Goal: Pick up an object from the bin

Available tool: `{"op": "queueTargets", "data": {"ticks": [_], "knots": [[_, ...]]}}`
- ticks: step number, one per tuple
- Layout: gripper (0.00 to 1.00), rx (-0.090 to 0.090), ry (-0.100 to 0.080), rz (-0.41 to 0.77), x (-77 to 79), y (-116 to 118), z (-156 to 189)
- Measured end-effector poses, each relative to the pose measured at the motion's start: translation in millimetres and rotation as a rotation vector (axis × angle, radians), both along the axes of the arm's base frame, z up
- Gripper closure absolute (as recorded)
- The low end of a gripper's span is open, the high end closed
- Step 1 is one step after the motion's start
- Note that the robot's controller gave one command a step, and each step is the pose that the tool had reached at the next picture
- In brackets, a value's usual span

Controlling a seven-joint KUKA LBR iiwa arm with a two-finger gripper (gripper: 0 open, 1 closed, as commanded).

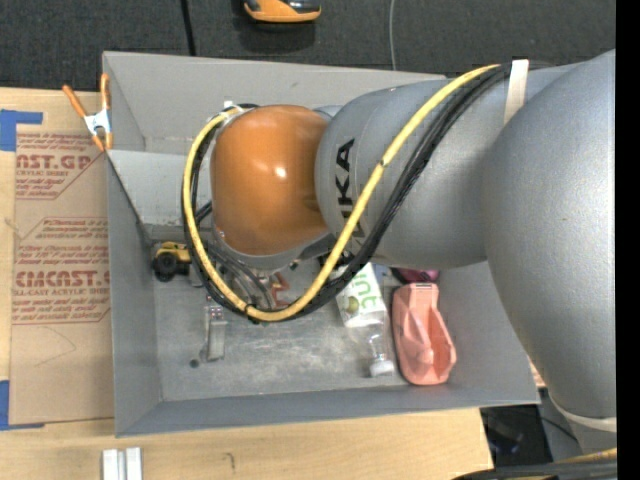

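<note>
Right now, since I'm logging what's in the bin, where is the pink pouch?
In the camera view, the pink pouch lies on the right side of the bin, by its near wall. It is beside a clear bottle with a green label and just below the arm.

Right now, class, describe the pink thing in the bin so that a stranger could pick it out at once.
Find the grey bin, then the lower right corner of its floor, just under the big grey robot arm. There a pale pink pouch lies beside a small bottle. The pouch is puffy and opaque; the bottle is clear, slim and green-labelled.
</note>
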State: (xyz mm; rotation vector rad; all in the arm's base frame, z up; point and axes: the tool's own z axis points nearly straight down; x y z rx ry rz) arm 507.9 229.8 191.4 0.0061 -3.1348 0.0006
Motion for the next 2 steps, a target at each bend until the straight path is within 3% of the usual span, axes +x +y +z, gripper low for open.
{"op": "queueTargets", "data": {"ticks": [1,2], "knots": [[0.0,0.002,-0.007,-0.003,2.0,-1.1,4.7],[0.0,0.002,-0.007,0.04,22.1,-20.6,19.0]]}}
